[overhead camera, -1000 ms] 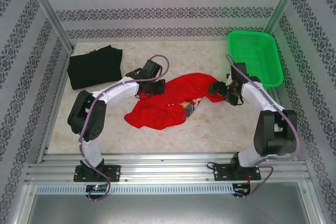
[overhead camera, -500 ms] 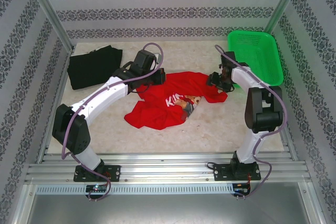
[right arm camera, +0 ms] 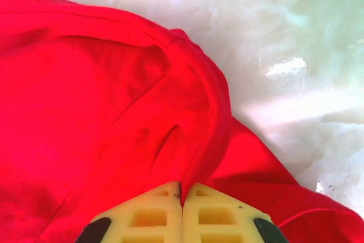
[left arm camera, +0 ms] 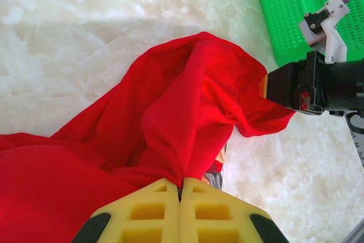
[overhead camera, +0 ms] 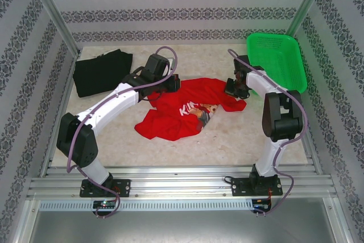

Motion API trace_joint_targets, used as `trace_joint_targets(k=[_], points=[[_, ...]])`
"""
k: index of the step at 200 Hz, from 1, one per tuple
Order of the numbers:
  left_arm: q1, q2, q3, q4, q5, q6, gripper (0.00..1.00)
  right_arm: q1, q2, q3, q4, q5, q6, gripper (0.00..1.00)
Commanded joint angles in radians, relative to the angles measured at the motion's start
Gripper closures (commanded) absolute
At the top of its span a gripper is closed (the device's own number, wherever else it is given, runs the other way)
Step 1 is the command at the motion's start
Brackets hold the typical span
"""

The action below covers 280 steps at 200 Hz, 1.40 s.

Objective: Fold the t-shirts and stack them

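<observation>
A crumpled red t-shirt (overhead camera: 187, 112) with a teddy-bear print and white lettering lies mid-table. My left gripper (overhead camera: 170, 85) is shut on a pinch of its far left edge; in the left wrist view the red cloth (left arm camera: 170, 129) runs straight into the closed yellow fingers (left arm camera: 148, 211). My right gripper (overhead camera: 232, 88) is shut on the shirt's far right edge, with a fold of red cloth (right arm camera: 114, 112) clamped between its fingers (right arm camera: 216, 214). The black t-shirt (overhead camera: 102, 72) lies roughly folded at the far left of the table.
A green plastic mesh basket (overhead camera: 278, 61) stands at the far right, just behind my right arm, and its corner (left arm camera: 296, 4) appears in the left wrist view. Patterned walls and metal posts close in the table. Bare marble surface (overhead camera: 193, 143) lies in front of the shirt.
My right gripper has reached further back to the shirt's right edge and closed on it. My left arm rose, pulling the shirt's left edge and uncovering the print.
</observation>
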State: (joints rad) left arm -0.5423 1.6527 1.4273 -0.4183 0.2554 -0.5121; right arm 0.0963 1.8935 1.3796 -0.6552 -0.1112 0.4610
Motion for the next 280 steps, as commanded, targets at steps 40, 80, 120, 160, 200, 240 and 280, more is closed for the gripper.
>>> trace_joint_targets(k=[40, 80, 120, 160, 200, 240, 280], points=[[-0.011, 0.011, 0.188, 0.030, -0.009, 0.056, 1.00, -0.009, -0.327, 0.054, 0.170, -0.090, 0.027, 1.00], [-0.010, 0.078, 0.413, 0.034, -0.019, 0.085, 1.00, -0.088, -0.446, 0.136, 0.290, -0.221, 0.131, 1.00], [-0.010, 0.271, 0.822, -0.066, 0.020, 0.138, 1.00, -0.256, -0.452, 0.265, 0.401, -0.435, 0.310, 1.00], [-0.010, 0.446, 1.231, -0.154, 0.043, 0.169, 1.00, -0.337, -0.443, 0.428, 0.441, -0.505, 0.361, 1.00], [0.019, 0.444, 1.275, -0.144, -0.020, 0.245, 1.00, -0.385, -0.413, 0.539, 0.524, -0.565, 0.478, 1.00], [0.098, 0.342, 1.047, -0.147, -0.088, 0.320, 1.00, -0.316, -0.490, 0.352, 0.510, -0.603, 0.446, 1.00], [0.232, 0.051, 0.296, 0.249, -0.141, 0.162, 1.00, -0.118, -0.564, 0.029, 0.482, -0.599, 0.376, 1.00]])
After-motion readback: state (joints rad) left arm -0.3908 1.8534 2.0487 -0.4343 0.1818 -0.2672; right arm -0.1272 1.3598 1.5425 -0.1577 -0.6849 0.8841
